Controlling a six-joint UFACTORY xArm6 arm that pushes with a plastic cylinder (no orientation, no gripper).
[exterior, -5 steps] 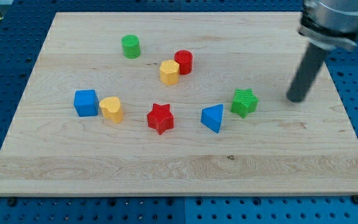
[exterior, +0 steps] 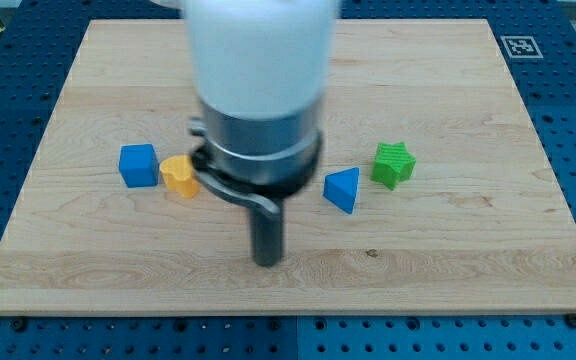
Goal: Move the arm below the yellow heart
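Observation:
The yellow heart [exterior: 179, 175] lies on the wooden board [exterior: 448, 240] at the view's left, just right of the blue cube [exterior: 138, 165]. My tip [exterior: 267, 262] rests on the board below and to the right of the heart, about ninety pixels away and touching no block. The arm's large white and grey body [exterior: 258, 90] fills the middle of the view and hides the blocks behind it.
A blue triangular block [exterior: 343, 189] and a green star block [exterior: 394, 164] lie right of the rod. A fiducial marker [exterior: 521, 46] sits at the board's top right corner. Blue perforated table surrounds the board.
The arm has swept from the board's right side to the lower middle. Its body now covers the red star, red cylinder, yellow hexagon and green cylinder seen earlier.

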